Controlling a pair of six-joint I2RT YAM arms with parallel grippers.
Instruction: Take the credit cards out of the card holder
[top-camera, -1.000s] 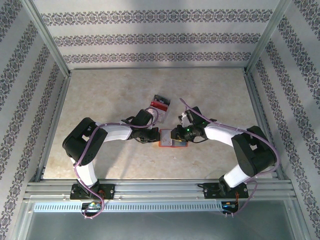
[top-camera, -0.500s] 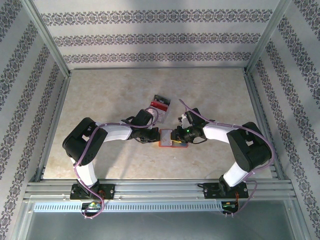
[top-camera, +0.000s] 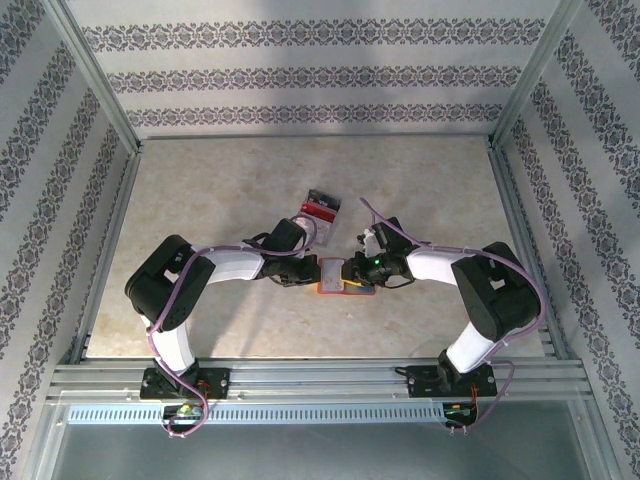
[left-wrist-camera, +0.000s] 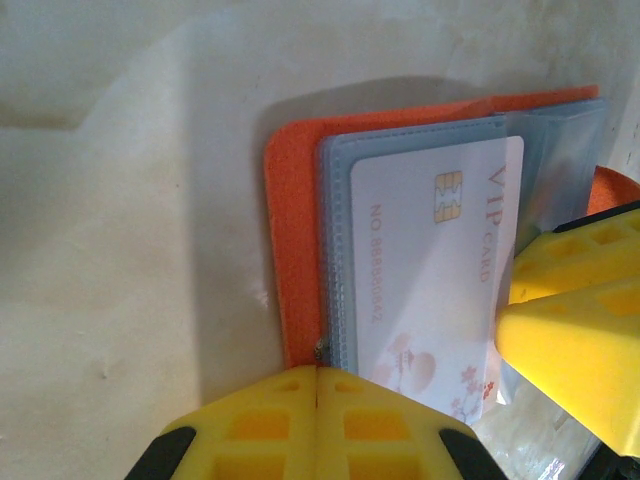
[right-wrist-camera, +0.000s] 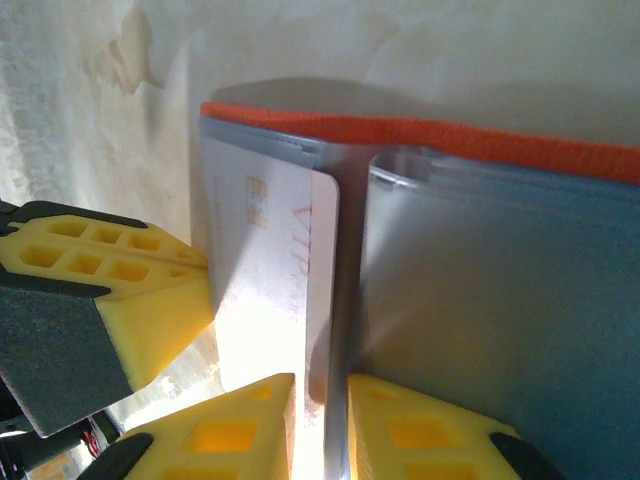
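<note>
The holder (left-wrist-camera: 300, 240) lies open on the table (top-camera: 200, 200). Left pincer (left-wrist-camera: 318, 395) is clenched, pinning its edge — right pincer (right-wrist-camera: 320, 400) straddles the card (left-wrist-camera: 430, 270), barely out.

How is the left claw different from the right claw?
The left claw is shut, pinning the edge of the orange card holder; the right claw has a small gap, with the white VIP card edge between its fingers. Both have yellow fingers and meet at the open holder.
</note>
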